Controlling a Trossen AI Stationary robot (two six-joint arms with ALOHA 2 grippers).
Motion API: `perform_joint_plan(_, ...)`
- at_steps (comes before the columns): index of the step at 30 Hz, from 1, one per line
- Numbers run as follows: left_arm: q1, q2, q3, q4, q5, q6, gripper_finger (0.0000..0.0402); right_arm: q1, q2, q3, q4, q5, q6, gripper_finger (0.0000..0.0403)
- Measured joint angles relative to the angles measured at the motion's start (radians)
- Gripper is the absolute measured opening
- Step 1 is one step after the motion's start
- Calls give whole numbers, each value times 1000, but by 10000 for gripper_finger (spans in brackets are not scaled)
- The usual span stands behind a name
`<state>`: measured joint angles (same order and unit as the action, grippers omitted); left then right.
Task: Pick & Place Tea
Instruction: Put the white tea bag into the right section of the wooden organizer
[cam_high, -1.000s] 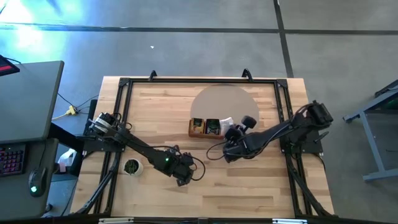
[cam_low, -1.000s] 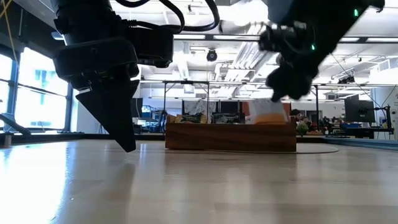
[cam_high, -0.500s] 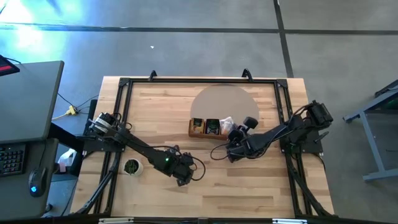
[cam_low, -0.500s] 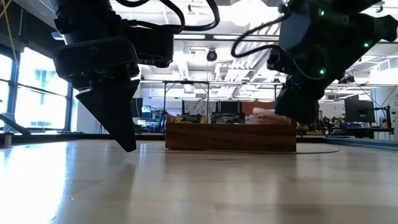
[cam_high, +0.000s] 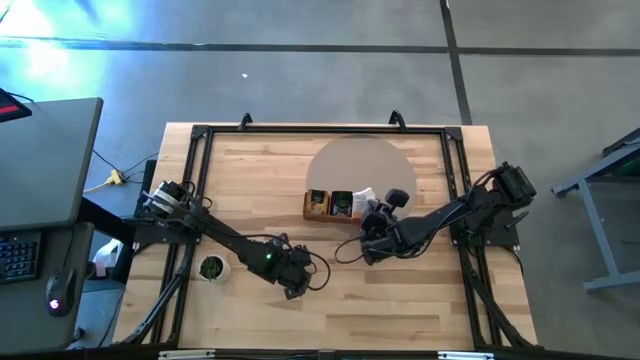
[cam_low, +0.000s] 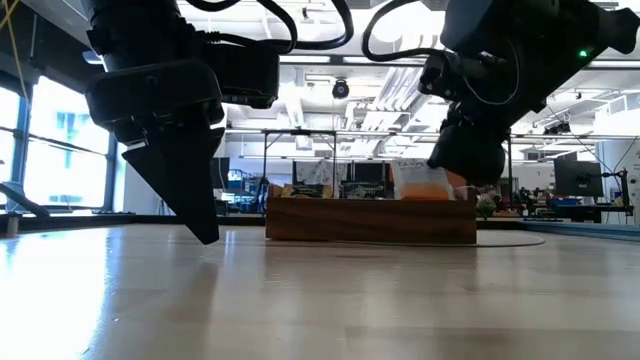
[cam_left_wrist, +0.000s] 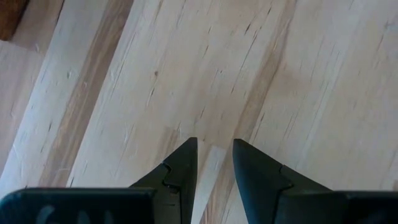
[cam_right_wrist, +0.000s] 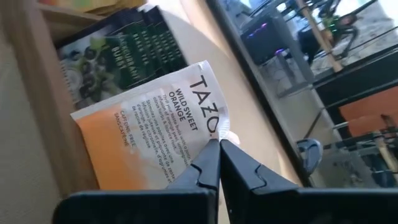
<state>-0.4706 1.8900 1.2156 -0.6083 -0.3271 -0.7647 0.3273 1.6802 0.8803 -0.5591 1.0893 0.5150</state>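
Note:
The wooden tray (cam_high: 330, 205) stands near the table's middle, with yellow and black tea packets (cam_right_wrist: 118, 56) in its left and middle compartments. My right gripper (cam_right_wrist: 219, 144) is at the tray's right end (cam_low: 455, 222), shut on a white-and-orange tea packet (cam_right_wrist: 152, 127). That packet (cam_low: 425, 181) sticks up above the tray's rim in the low view. My left gripper (cam_left_wrist: 214, 148) hangs open over bare wood near the table's front (cam_high: 296, 284), close to the boards (cam_low: 190, 190). Other packets are in view. My right gripper pinches the white-and-orange packet by its white end's edge (cam_right_wrist: 214, 127), between the two fingertips (cam_right_wrist: 205, 163). The fingers slant down from the table's right side. The packet is tilted, and its orange end (cam_right_wrist: 99, 155) is down inside the tray's right compartment, against the wooden wall.
A small round cup with a dark-green centre (cam_high: 211, 268) stands by the table's left front. A round grey mat (cam_high: 360, 165) lies under and behind the tray. A black frame (cam_high: 300, 130) runs along the table's edges. Bare wood (cam_high: 400, 300) lies in front of both arms.
My right gripper, staying shut on the packet, dipped over the tray's right end and came back up a little. The packet sank toward the rim and now stands higher again. The left arm kept still.

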Motion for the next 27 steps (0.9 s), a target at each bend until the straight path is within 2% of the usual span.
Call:
perform_joint_plan(6, 0, 0, 0, 0, 1, 0, 101, 0, 0, 0, -5, 88, -3, 4)
perform_joint_plan(14, 0, 0, 0, -1, 1, 0, 101, 0, 0, 1, -5, 46, -50, 4)
perform_joint_plan(22, 0, 0, 0, -1, 1, 0, 101, 2, 0, 1, -13, 106, -107, 12)
perform_joint_plan(27, 0, 0, 0, -1, 1, 0, 101, 2, 0, 1, -13, 64, -106, 6)
